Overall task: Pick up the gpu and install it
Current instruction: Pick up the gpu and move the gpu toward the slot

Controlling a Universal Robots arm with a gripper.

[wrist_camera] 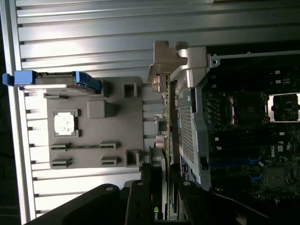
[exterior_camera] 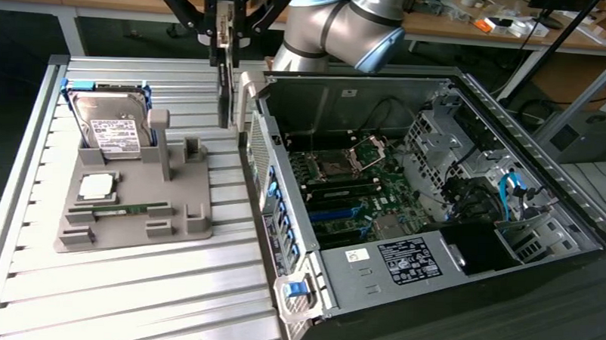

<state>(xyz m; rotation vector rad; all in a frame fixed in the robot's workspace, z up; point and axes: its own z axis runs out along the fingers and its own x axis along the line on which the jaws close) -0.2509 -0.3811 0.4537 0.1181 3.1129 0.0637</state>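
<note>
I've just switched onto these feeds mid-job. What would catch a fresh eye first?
First, the gripper at the top of the exterior view, clamped on the gpu, which hangs edge-on beside the corner of the open computer case. That case takes up the exterior view's right, side panel off and motherboard exposed. On the exterior view's left, a grey parts holder carries a hard drive propped upright.

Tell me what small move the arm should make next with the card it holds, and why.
Probably a short sideways carry toward the exterior view's right. The end effector grips the graphics card upright, and the card hangs outside the computer case, beside its wall, above the slatted table. The blue slots on the board lie inside, past that wall.
</note>
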